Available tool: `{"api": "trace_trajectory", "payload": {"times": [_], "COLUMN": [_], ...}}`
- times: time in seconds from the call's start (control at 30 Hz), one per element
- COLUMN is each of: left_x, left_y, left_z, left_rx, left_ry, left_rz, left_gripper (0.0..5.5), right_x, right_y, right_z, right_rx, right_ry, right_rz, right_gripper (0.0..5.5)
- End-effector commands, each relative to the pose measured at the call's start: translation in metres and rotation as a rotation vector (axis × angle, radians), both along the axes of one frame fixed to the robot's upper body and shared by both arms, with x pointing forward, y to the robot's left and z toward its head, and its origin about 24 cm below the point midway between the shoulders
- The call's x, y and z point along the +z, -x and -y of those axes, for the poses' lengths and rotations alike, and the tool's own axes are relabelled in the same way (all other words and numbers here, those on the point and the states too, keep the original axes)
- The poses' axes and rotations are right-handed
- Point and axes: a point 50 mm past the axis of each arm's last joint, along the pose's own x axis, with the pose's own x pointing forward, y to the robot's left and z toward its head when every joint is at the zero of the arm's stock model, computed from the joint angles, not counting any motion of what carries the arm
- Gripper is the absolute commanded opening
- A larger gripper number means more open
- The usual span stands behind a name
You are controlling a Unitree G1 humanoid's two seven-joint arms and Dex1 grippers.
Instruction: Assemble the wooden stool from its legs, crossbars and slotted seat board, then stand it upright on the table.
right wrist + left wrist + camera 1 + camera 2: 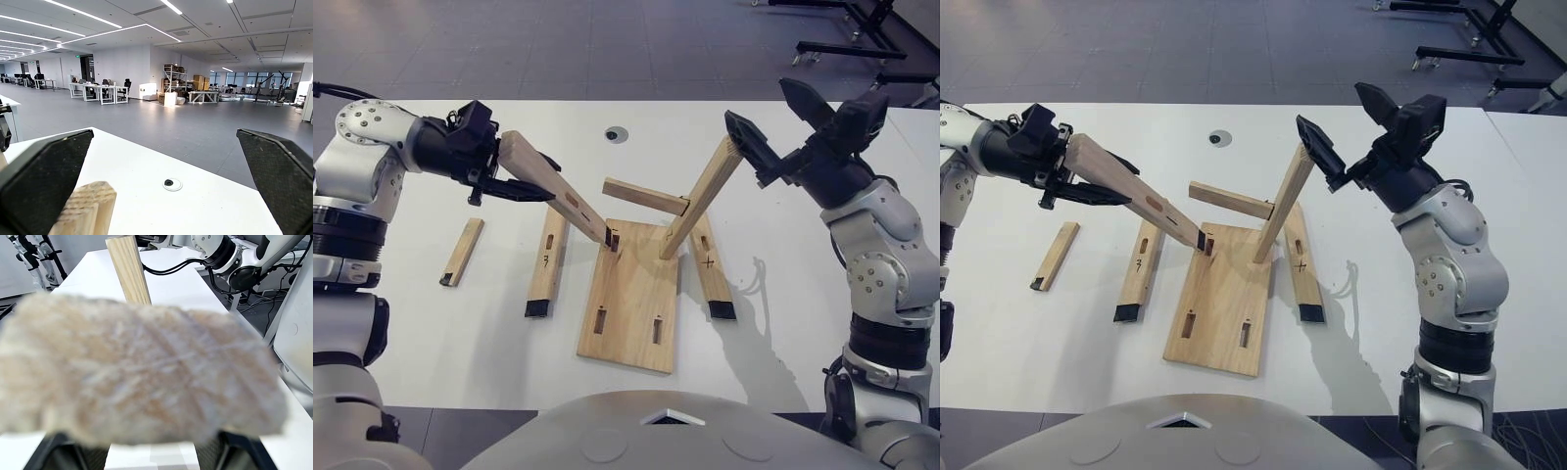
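Left claw (pixel 514 176) grips leg (pixel 563 196) slanting down toward seat board (pixel 626 323); right claw (pixel 759 103) wide

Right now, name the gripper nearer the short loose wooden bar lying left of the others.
Left: left gripper hovers nearby, above the bar; right gripper is far across, past the seat board.

Bright and even, lit from overhead by ceiling light strips (pixel 63 30). Soft grey shadow (pixel 773 323) on the white desk (pixel 460 333) beside the right arm. Heavy blur over the wooden leg (pixel 142 377) close against the left wrist lens; dark fingers (pixel 39 176) slightly soft at close range
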Motion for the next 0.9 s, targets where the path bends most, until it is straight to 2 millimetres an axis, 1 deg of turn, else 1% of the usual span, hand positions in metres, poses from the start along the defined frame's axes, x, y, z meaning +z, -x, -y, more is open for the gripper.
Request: {"api": "trace_trajectory", "payload": {"times": [0.03,0.23,0.5,0.73,0.9], "left_x": [0.001,-0.006,-0.011,-0.016,-0.019], "left_y": [-0.001,-0.002,-0.002,-0.007,-0.014], "left_z": [0.005,0.013,0.011,0.025,0.032], "left_rx": [-0.019,-0.037,-0.028,-0.032,-0.02], "left_ry": [-0.006,-0.026,-0.062,-0.111,-0.13], "left_rz": [0.018,0.006,-0.012,-0.028,-0.093], "left_gripper": [2.04,2.04,2.04,2.04,2.04], "right_x": [-0.022,-0.025,-0.022,-0.022,-0.023], "right_y": [0.001,0.0,0.001,0.001,0.001], "right_z": [-0.001,-0.002,-0.005,-0.006,-0.008], "right_rx": [0.004,-0.007,0.0,0.002,0.01], "right_ry": [0.054,0.06,0.07,0.057,0.055], "right_rz": [-0.118,-0.135,-0.124,-0.123,-0.126], "right_gripper": [5.4,5.4,5.4,5.4,5.4]}}
